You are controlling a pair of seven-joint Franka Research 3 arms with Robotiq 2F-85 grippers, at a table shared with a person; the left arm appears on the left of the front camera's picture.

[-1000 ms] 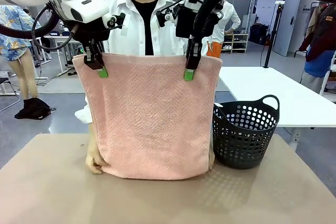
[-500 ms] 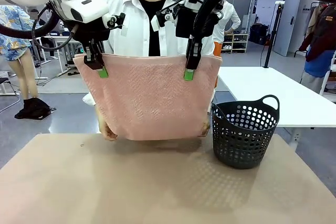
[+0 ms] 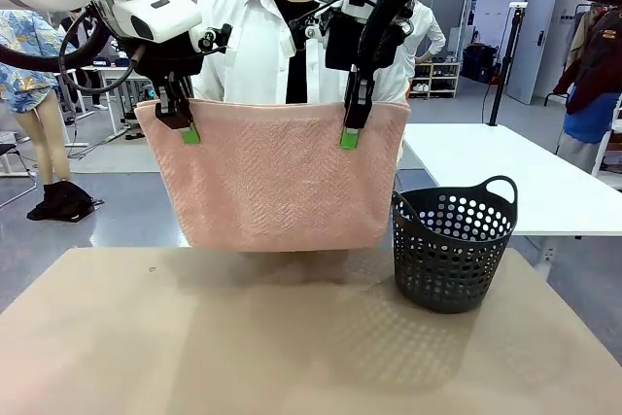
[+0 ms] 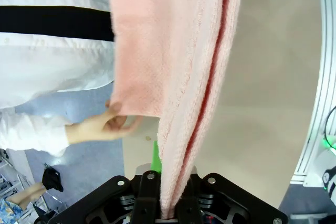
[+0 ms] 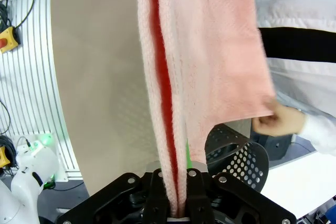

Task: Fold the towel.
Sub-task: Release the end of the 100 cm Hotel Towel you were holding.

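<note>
Front view: left claw [image 3: 189, 130] at 10 o'clock and right claw [image 3: 350, 135] at 1 o'clock each pinch the hanging towel [image 3: 277, 187].

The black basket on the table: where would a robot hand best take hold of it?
Probably the arched handle at the rim of the basket, coming straight down from above. It stands upright, and the handle rises clear of the rim and looks thin enough for two fingers. The round wall seems too wide.
</note>
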